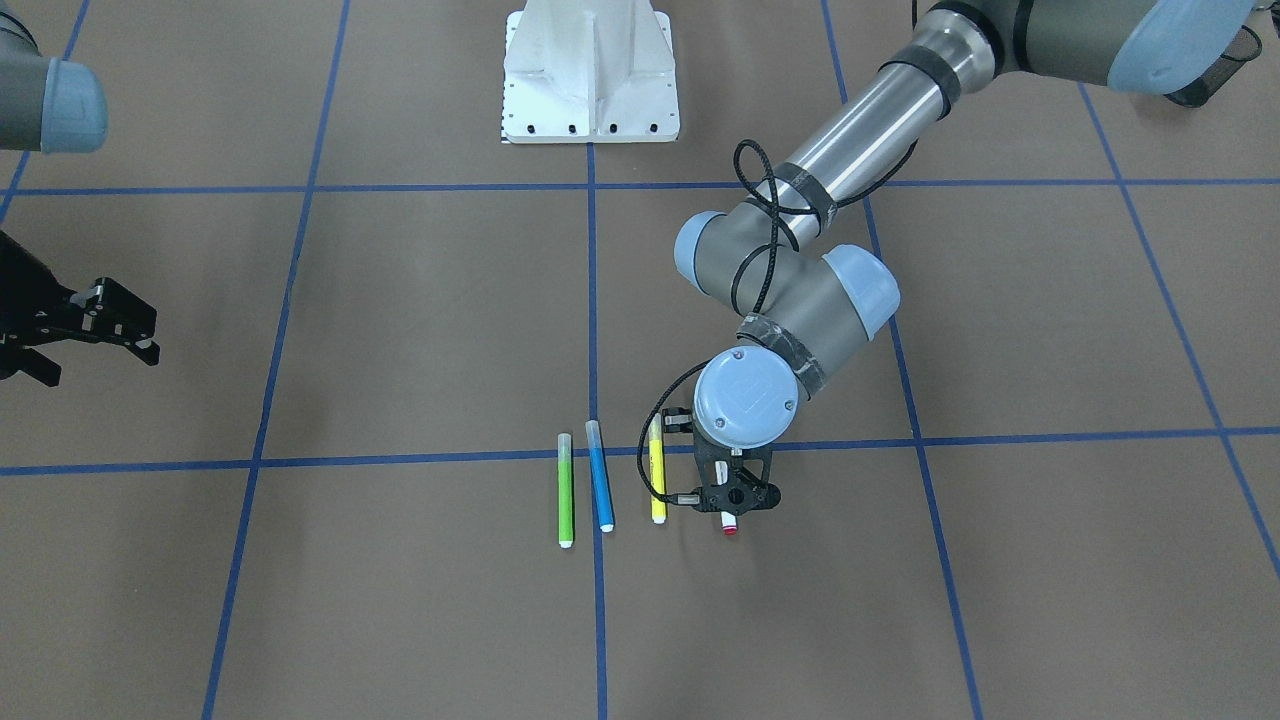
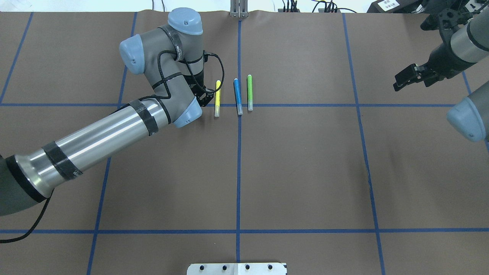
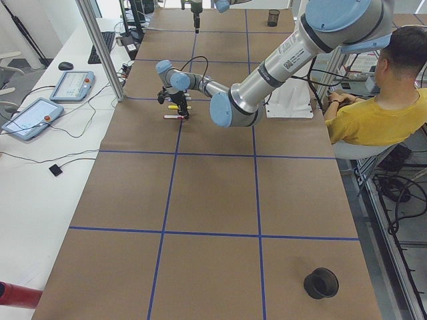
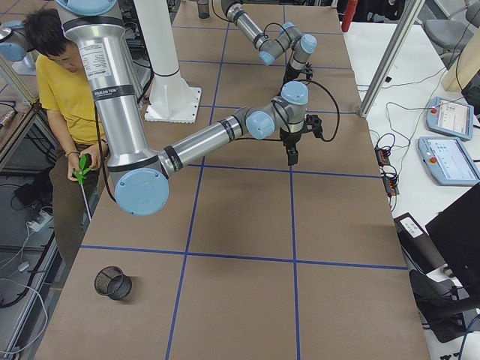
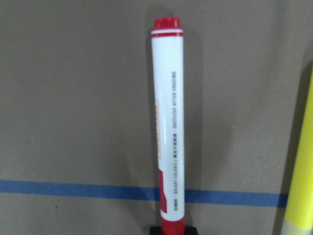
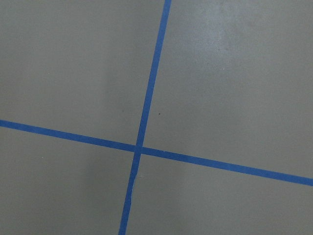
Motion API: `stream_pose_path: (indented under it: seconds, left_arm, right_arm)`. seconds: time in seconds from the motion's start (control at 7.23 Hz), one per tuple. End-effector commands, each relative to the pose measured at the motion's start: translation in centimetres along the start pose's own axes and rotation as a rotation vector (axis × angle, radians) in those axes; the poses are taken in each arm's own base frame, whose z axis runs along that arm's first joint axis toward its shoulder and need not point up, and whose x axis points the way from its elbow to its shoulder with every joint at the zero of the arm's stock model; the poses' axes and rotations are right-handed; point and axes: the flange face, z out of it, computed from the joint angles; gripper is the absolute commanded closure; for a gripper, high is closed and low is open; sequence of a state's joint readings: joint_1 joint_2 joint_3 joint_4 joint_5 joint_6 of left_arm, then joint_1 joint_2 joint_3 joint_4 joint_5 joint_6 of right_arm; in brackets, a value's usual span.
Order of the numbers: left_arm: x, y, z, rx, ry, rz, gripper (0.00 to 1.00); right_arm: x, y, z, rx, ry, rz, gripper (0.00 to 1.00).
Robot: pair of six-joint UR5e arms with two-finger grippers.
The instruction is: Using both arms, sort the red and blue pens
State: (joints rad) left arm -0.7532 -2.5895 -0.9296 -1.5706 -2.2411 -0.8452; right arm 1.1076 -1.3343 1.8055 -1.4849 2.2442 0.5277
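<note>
The red pen (image 5: 168, 122), white-barrelled with red ends, lies along the table across a blue tape line. My left gripper (image 1: 733, 505) is down over it and looks shut on the red pen; nearly all the pen's white barrel and one red end show beyond the fingers. The blue pen (image 1: 600, 478) lies two places to the side, beyond the yellow marker (image 1: 657, 485), and is also seen from overhead (image 2: 237, 95). My right gripper (image 2: 401, 81) hangs open and empty far off at the table's side, over bare tape lines.
A green marker (image 1: 565, 490) lies beside the blue pen. The white pedestal (image 1: 590, 70) stands at the robot's base. A black mesh cup (image 4: 112, 283) and a black cup (image 3: 321, 283) sit near the table ends. A person in yellow (image 3: 373, 113) sits by the table.
</note>
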Motion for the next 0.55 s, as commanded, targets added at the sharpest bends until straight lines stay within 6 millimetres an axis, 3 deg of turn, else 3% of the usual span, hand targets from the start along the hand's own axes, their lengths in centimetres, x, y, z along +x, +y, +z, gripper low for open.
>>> stream_pose_path:
  seconds: [0.0,0.14,0.41]
  left_arm:
    - [0.1,0.1,-0.1,0.002,0.002,0.002,0.81]
    - [0.2,0.2,-0.3,0.004,0.005,0.006,1.0]
    - [0.0,0.6,-3.7,0.029,0.041,0.013,1.0]
  right_arm:
    - [0.0,0.0,0.0,0.0,0.0,0.0,0.01]
    - [0.0,0.0,0.0,0.0,0.0,0.0,0.01]
    - [0.0,0.0,0.0,0.0,0.0,0.0,0.01]
